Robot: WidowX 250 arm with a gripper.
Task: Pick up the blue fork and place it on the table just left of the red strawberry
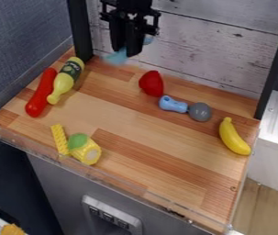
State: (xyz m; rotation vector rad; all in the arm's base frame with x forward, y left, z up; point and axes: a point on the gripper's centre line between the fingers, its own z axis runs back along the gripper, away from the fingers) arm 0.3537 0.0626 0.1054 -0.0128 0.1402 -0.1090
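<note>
One blurred light-blue item (116,57) held over back of wooden counter (135,120), black gripper's (127,52) fingers clamped on it, red rounded toy (151,84) nearby, blue-and-grey toy (174,104) beside that, banana (233,137) at right, yellow-green bottle (66,81) and red elongated toy (40,93) at left

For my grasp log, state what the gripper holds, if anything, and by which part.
The gripper holds a light-blue thing, perhaps a fork; it shows on both sides of the fingers, so the grip seems near its middle.
</note>
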